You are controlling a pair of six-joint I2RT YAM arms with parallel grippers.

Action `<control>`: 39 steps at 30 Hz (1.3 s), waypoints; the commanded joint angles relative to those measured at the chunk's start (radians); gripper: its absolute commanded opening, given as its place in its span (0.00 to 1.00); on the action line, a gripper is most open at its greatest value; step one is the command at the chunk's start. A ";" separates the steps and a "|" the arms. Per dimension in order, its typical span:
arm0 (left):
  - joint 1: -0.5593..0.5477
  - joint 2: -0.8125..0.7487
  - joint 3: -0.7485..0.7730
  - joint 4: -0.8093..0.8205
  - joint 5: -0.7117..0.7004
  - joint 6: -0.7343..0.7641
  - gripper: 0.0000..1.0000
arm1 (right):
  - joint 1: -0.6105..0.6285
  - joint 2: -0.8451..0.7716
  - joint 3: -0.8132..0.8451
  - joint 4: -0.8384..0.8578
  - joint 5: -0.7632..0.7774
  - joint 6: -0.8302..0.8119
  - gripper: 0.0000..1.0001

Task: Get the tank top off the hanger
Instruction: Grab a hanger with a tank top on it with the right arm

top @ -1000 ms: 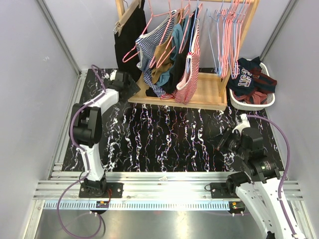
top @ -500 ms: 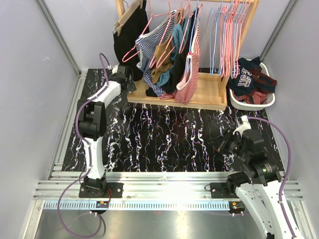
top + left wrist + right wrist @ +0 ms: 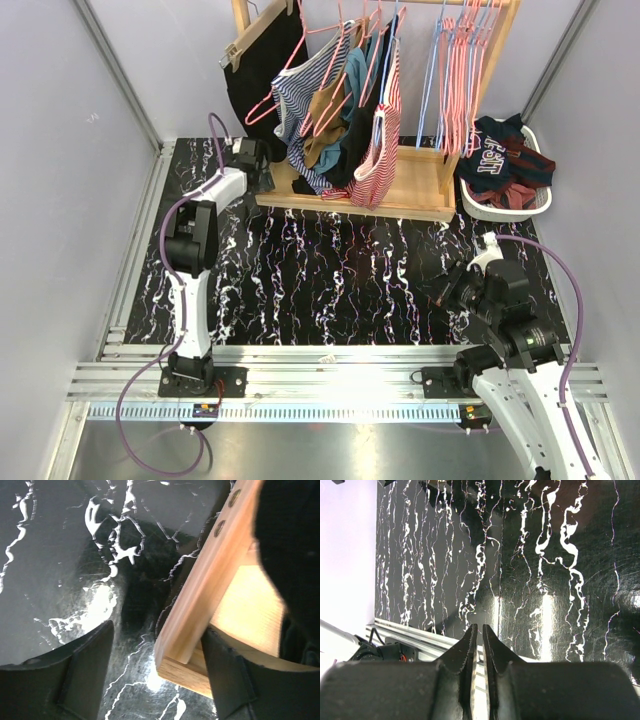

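Over the marbled table point(image 3: 330, 280), spread left gripper point(image 3: 157, 630) hangs near black garment.

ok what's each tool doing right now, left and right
left tool: open, holding nothing, at the wooden rack base corner
right tool: closed, holding nothing

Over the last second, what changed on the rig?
The left arm stretched further forward, bringing the left gripper up to the near left corner of the wooden rack base. Its open jaws now flank that corner and hold nothing. Unchanged: the right gripper is shut and empty over the table, and the hanging clothes are on their hangers.
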 commanded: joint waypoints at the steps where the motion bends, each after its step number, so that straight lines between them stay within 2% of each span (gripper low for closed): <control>1: 0.016 -0.051 -0.054 -0.052 0.031 0.015 0.68 | 0.007 0.010 0.037 -0.011 -0.027 -0.016 0.15; 5: 0.015 -0.048 -0.061 -0.115 0.077 -0.003 0.63 | 0.006 0.021 0.042 -0.007 -0.025 -0.016 0.16; 7: 0.015 -0.057 -0.101 -0.114 0.089 -0.008 0.56 | 0.006 0.025 0.039 0.001 -0.028 -0.013 0.16; 12: 0.016 -0.124 -0.214 -0.075 0.109 -0.020 0.28 | 0.006 0.039 0.025 0.024 -0.032 -0.002 0.16; 13: 0.015 -0.127 -0.213 -0.083 0.108 -0.018 0.18 | 0.006 0.041 0.020 0.030 -0.036 -0.002 0.16; 17: 0.036 -0.133 -0.201 -0.130 0.100 -0.012 0.05 | 0.006 0.052 0.020 0.036 -0.042 -0.002 0.16; 20: 0.068 -0.149 -0.201 -0.150 0.106 -0.023 0.00 | 0.007 0.050 0.023 0.036 -0.041 -0.001 0.16; 27: 0.147 -0.181 -0.216 -0.174 0.100 -0.015 0.00 | 0.006 0.058 0.023 0.044 -0.041 -0.002 0.16; 33: 0.255 -0.199 -0.244 -0.174 0.115 -0.002 0.00 | 0.006 0.058 0.019 0.044 -0.039 -0.004 0.16; 39: 0.289 -0.227 -0.279 -0.169 0.134 0.017 0.00 | 0.007 0.079 0.016 0.064 -0.044 -0.004 0.16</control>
